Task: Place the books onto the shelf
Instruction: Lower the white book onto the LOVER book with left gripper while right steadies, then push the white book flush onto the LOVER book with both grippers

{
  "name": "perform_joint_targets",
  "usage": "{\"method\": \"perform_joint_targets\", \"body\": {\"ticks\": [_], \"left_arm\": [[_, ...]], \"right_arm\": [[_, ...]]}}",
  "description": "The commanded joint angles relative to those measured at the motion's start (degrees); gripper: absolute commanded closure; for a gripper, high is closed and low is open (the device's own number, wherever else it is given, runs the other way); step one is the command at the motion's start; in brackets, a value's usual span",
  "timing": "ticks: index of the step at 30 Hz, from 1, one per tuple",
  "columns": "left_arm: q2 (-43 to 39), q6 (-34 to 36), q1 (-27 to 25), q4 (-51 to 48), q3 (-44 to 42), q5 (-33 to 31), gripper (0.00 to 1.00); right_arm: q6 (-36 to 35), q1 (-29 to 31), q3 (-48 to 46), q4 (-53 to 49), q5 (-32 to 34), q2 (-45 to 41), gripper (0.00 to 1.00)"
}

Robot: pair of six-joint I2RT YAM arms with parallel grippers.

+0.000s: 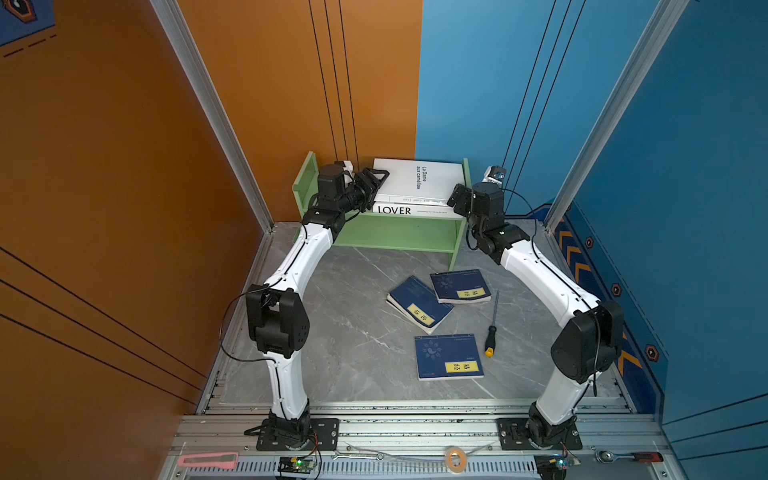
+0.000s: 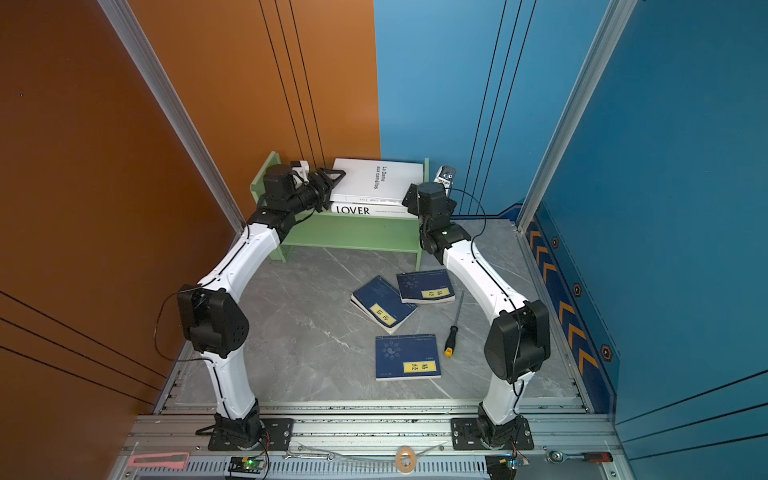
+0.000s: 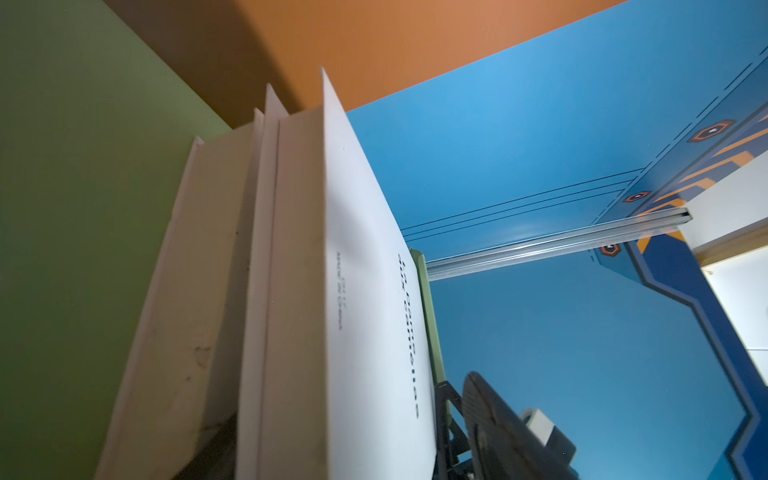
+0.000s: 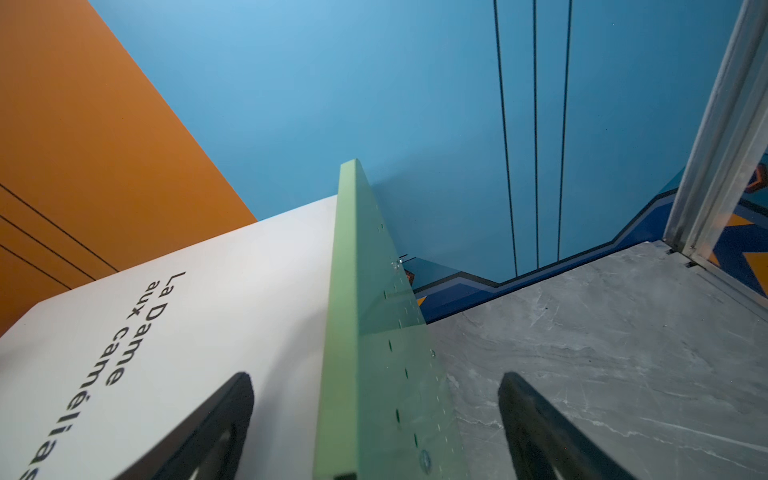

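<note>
As the white book (image 1: 399, 178) lies shelved at twelve o'clock, right gripper (image 4: 378, 378) jaws stand open, empty; left gripper (image 1: 376, 178) jaws unreadable. Advise level withdrawal, no dragging.

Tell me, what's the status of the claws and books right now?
Right gripper open, astride shelf end panel. Left gripper at white book edge, grip unclear. Three blue books on table, screwdriver beside.

the upper white book (image 3: 365, 291) lies on the lower white book (image 3: 187, 291) on the green shelf (image 3: 62, 249), page edges toward me. my dark finger (image 3: 498, 424) stands just off the upper one's printed cover, blurred, against the blue wall (image 3: 561, 145).
</note>
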Motion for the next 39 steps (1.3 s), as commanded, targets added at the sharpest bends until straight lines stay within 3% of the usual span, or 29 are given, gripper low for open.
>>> {"method": "perform_joint_targets", "body": {"ticks": [1,6,13,21,30,39], "left_arm": [[-3.67,4.16,3.32,-2.15,-1.97,-1.68,0.28],[-5.53,8.53,5.55,-4.34,-2.64,-2.02,0.28],[-2.45,16.47,3.63,-12.68,5.47,2.94,0.32],[-0.09,15.52,1.91,-12.86,7.31,3.01,0.33],[-2.63,17.82,1.91,-13.47,5.19,-1.49,0.29],[-1.20,16.91,0.70,-12.84,5.54,0.29,0.29]], "right_arm": [[-2.32,-0.07,-1.51,-1.70,2.62,-1.60,0.07],[-2.37,0.11,-1.64,-1.70,2.11,-2.47,0.07],[-2.61,0.64,-1.63,-1.48,1.51,-3.07,0.06],[-3.49,0.87,-1.40,-1.26,-0.81,-3.39,0.05],[-4.02,0.78,-1.63,-1.50,-0.43,-3.79,0.06],[-3.75,0.73,-1.72,-1.43,-0.67,-3.59,0.06]]}}
